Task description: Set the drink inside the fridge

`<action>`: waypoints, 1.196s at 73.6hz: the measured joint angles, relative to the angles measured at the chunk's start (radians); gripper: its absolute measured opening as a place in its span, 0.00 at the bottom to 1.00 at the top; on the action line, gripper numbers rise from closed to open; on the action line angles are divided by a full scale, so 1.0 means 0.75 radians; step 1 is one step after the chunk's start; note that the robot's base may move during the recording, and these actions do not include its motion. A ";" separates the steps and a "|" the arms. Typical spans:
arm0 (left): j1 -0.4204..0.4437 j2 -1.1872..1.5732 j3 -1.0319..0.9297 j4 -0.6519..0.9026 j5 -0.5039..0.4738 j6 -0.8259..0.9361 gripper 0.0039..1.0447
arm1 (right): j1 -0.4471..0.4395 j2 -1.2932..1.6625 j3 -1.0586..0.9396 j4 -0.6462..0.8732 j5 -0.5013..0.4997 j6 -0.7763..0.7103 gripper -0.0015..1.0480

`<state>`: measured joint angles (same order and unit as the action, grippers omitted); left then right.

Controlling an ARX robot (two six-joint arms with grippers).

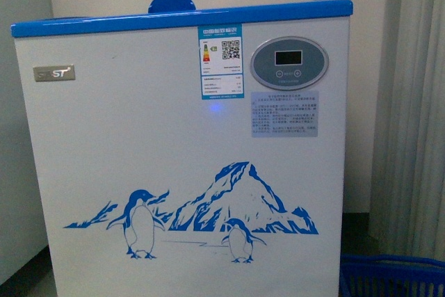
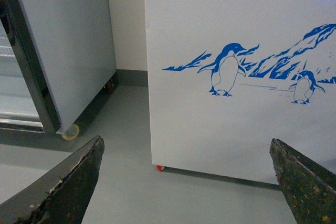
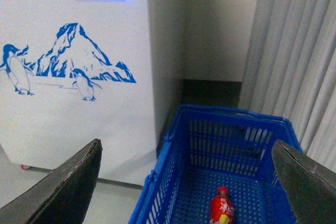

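Observation:
The fridge [image 1: 181,137] is a white chest freezer with a blue rim, penguin-and-mountain art and an oval grey display; it fills the front view and also shows in both wrist views [image 2: 236,66] [image 3: 68,51]. The drink [image 3: 221,211], a red-capped bottle with a red label, lies on the floor of a blue basket [image 3: 173,150] beside the fridge. My right gripper [image 3: 186,182] hangs open above the basket, well clear of the bottle. My left gripper [image 2: 186,182] is open and empty, facing the fridge's lower front. Neither arm shows in the front view.
A tall grey-white cabinet on casters [image 2: 68,45] stands to the left of the fridge, with a strip of grey floor [image 2: 126,129] between them. Pale curtains [image 3: 299,56] hang behind the basket. The basket's rim [image 1: 393,263] shows at the front view's lower right.

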<state>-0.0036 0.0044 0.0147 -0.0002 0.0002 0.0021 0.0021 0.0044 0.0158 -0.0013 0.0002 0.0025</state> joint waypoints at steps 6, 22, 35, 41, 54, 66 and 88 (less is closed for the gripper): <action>0.000 0.000 0.000 0.000 -0.001 0.000 0.92 | 0.000 0.000 0.000 0.000 -0.001 0.000 0.93; 0.000 0.000 0.000 0.000 0.000 0.000 0.92 | 0.000 0.000 0.000 0.000 -0.001 0.000 0.93; 0.000 0.002 0.000 0.000 0.000 0.000 0.92 | 0.001 0.006 0.001 -0.001 0.003 0.001 0.93; 0.001 0.001 0.000 0.000 0.000 0.001 0.92 | 0.029 0.223 0.150 -0.366 0.294 0.187 0.93; 0.000 0.000 0.000 0.000 0.001 0.000 0.92 | -0.288 1.005 0.237 -0.247 0.186 0.319 0.93; 0.000 0.000 0.000 0.000 0.001 0.000 0.92 | -0.414 1.732 0.330 0.283 0.146 0.257 0.93; 0.000 0.000 0.000 0.000 0.000 0.000 0.92 | -0.428 2.836 0.572 0.925 0.132 0.153 0.93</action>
<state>-0.0036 0.0044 0.0147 -0.0002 0.0002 0.0021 -0.3191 2.1311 0.4450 0.6922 0.0994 0.1173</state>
